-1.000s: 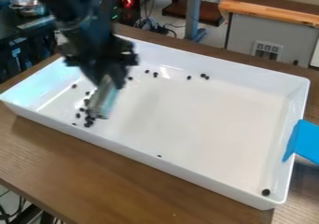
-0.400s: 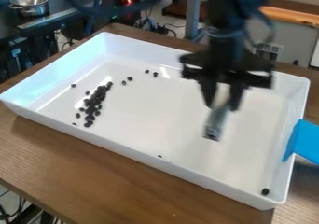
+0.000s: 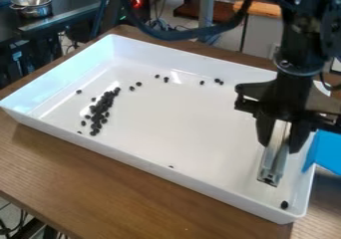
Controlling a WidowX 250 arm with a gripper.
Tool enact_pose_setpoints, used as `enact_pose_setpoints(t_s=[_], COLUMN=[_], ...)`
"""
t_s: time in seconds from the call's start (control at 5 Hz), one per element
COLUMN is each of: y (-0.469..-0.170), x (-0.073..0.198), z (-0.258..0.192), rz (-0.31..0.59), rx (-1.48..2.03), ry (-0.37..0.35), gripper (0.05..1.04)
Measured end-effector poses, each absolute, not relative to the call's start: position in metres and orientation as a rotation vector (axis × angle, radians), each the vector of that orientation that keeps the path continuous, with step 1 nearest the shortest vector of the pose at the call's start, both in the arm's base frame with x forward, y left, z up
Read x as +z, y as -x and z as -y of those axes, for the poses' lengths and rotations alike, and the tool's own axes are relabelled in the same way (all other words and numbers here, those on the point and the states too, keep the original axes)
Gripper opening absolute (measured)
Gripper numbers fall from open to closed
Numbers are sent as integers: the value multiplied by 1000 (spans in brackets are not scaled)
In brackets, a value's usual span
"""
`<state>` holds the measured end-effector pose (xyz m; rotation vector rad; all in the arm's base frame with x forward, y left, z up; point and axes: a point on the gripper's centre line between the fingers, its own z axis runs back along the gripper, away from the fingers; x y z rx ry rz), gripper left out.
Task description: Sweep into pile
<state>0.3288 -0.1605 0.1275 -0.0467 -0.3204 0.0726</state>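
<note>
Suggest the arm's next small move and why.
Probably set the held tool on the corner side of the lone dark piece: it lies in a corner of the tray, close to the tool's tip, while the main pile sits toward the opposite end.

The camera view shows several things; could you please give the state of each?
Gripper, closed on the metal tool
Metal tool, tilted, tip down
Tray, upright, open, holding dark bits
Main heap, long and narrow
Other dark bits, scattered loose
Pot, upright, uncovered
</note>
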Motion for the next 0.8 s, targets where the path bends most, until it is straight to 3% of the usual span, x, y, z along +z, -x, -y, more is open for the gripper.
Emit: enact_pose_setpoints(t_s=[0.8], y=[-321], x=[99], z=[177], rz=[305], rx=[42], ry=[-4], gripper=[366])
